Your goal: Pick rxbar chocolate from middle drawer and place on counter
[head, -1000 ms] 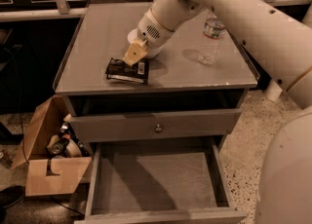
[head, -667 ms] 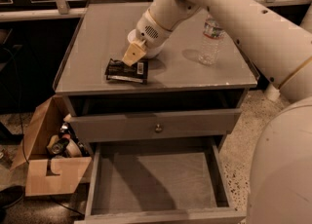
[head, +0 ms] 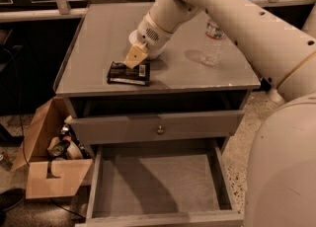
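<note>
The rxbar chocolate [head: 128,73], a flat black bar, lies flat on the counter [head: 98,33] near its front edge, left of centre. My gripper [head: 135,55] hangs from the white arm right at the bar's far edge, pointing down at it; I cannot tell whether it touches the bar. The middle drawer [head: 158,181] is pulled wide open below, and its grey floor is bare.
A clear water bottle [head: 213,41] stands on the counter at the right. A shut drawer front with a round knob [head: 160,130] sits above the open drawer. A cardboard box [head: 49,171] with small items stands on the floor to the left.
The gripper has stayed over the bar's far edge. The arm has shifted only slightly. The bar has not moved.
</note>
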Motion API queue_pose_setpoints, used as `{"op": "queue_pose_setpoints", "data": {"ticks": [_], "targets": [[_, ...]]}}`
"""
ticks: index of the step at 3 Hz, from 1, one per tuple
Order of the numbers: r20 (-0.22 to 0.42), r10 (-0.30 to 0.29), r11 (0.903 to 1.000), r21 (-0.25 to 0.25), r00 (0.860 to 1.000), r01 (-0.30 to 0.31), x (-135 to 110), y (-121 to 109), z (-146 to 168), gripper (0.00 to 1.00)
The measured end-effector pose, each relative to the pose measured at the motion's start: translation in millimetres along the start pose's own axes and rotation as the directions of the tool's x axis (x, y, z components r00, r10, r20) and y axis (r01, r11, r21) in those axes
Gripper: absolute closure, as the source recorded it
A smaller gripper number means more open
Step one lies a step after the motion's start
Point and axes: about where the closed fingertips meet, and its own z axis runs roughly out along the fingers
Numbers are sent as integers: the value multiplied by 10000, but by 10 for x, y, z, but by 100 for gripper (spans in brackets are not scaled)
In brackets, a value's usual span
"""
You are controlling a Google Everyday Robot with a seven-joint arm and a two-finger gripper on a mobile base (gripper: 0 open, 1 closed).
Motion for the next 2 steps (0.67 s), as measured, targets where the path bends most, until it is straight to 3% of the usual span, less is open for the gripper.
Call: {"op": "queue_pose_setpoints", "data": {"ticks": [2], "targets": [[0, 0, 10000, -1, 10000, 0, 0, 0, 1, 58]]}}
